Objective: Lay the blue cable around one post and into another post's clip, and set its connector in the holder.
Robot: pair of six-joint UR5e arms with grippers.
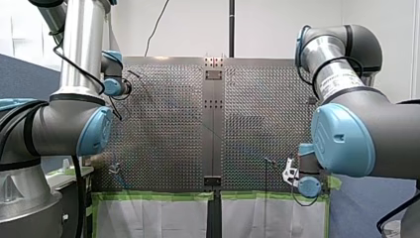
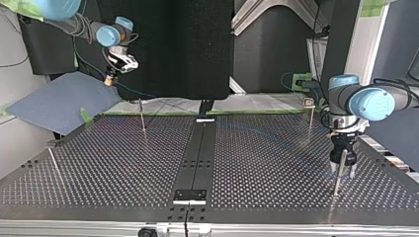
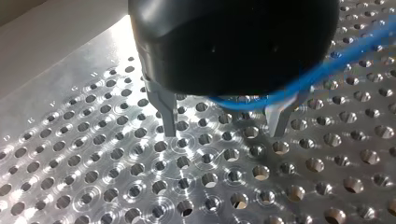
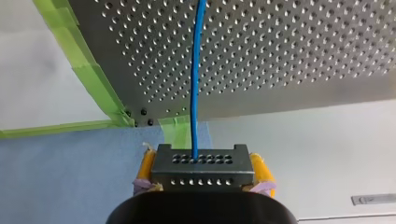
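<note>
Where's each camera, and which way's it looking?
Front view: behind my left arm and my right arm, looking over the perforated metal table.
Top view: across the table, facing them; my left gripper at right, my right gripper at left.
Left wrist view: on that wrist, looking past metal fingers at the table.
Right wrist view: on that wrist; yellow pads clamp the black connector block.
Both wrist views share the thin blue cable.

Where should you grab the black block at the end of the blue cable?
Grip the black block by its two flat side faces, coming from the end opposite where the blue cable leaves. The faces look parallel, so a grip sits flush and the cable runs free. My right gripper holds it that way.
</note>
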